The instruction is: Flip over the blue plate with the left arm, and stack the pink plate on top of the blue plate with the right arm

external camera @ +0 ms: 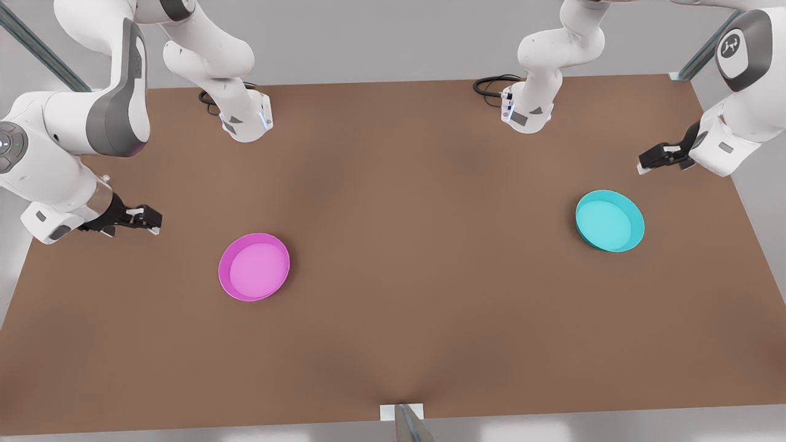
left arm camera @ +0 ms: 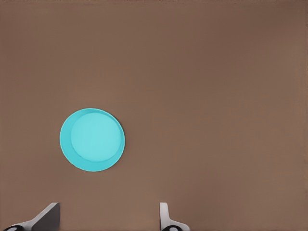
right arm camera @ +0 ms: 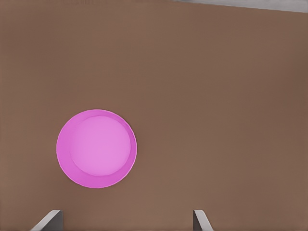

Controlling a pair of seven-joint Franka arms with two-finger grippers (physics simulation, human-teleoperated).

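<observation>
The blue plate (external camera: 609,220) lies rim up on the brown table at the front view's right, also seen in the left wrist view as the blue plate (left arm camera: 92,139). My left gripper (external camera: 642,166) hovers open above and behind it, fingers spread wide (left arm camera: 108,211), holding nothing. The pink plate (external camera: 253,266) lies rim up at the front view's left, and it is the pink plate (right arm camera: 96,148) in the right wrist view. My right gripper (external camera: 152,221) hangs open off that plate's left side, its fingers apart (right arm camera: 126,216) and empty.
The brown table (external camera: 417,245) stretches wide between the two plates. Both arm bases (external camera: 245,120) (external camera: 527,113) stand at the back edge with black cables beside them. A small white mount (external camera: 402,412) sits at the front edge.
</observation>
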